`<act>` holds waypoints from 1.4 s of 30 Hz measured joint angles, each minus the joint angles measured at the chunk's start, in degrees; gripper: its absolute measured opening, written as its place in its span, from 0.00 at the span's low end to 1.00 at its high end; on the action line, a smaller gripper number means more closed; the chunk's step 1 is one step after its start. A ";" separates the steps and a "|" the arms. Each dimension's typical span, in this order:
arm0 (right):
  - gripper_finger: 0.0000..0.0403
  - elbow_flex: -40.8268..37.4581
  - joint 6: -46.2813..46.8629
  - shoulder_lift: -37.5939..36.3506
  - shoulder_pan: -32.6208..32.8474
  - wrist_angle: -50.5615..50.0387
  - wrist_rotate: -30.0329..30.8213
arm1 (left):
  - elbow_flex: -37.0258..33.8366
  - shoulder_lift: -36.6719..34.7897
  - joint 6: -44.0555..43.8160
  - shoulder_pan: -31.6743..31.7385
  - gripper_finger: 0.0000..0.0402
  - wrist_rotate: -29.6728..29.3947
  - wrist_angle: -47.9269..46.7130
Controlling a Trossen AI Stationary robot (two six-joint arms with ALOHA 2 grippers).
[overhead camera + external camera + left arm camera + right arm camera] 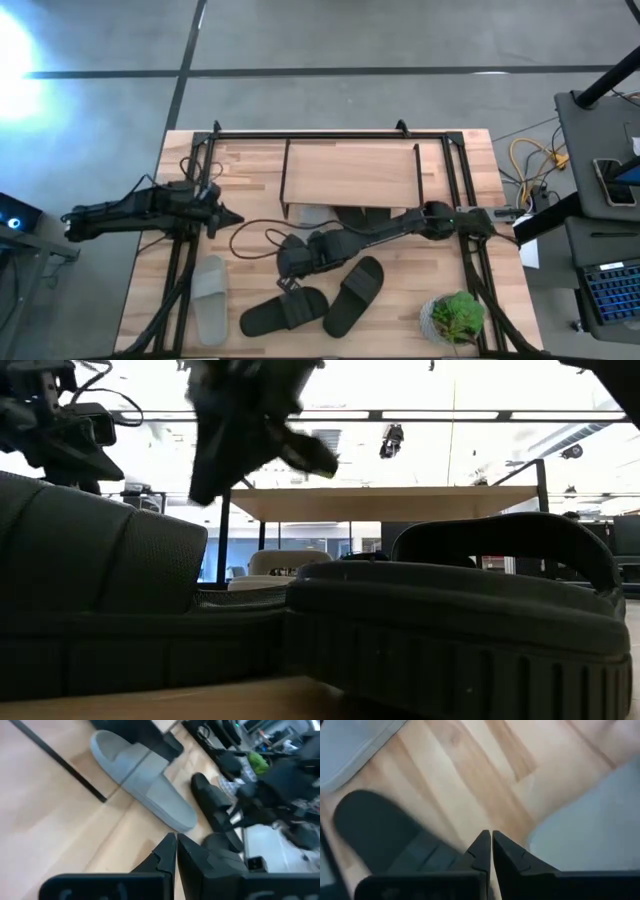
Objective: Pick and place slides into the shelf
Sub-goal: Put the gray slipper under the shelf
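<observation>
Black slides (450, 630) fill the low view, unplaced on the table. Both my grippers are closed and empty: right gripper (487, 851) over them, left gripper (175, 854) near a grey slide (210, 298). One grey slide (318, 214) sits under the shelf (350, 170).

The right claw (491, 836) has its two dark fingers pressed together, tip against tip, with nothing between them. Straight past the tips lies the wooden table (485, 775), its pale and darker boards running slantwise. Just beside the fingers on one side, a black slide (380, 832) rests on the wood, its rounded end farthest from the claw and its ribbed part close against the finger. Farther off on that same side, a light grey slide (355, 745) shows in part. On the other side of the fingers lies a pale grey blurred surface (590, 825); what it is cannot be told.
</observation>
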 joint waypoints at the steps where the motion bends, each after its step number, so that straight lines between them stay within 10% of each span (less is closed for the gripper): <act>1: 0.02 -0.02 -0.77 0.80 -0.21 1.09 0.16 | -0.05 -0.14 0.04 -0.01 0.00 0.31 0.00; 16: 0.02 -0.25 -15.90 7.35 -2.46 4.75 10.64 | -0.05 -7.66 0.54 0.00 0.00 1.30 0.13; 42: 0.02 -1.59 -4.25 7.30 -5.04 -9.94 29.66 | -0.51 -9.34 0.30 0.04 0.00 1.22 0.14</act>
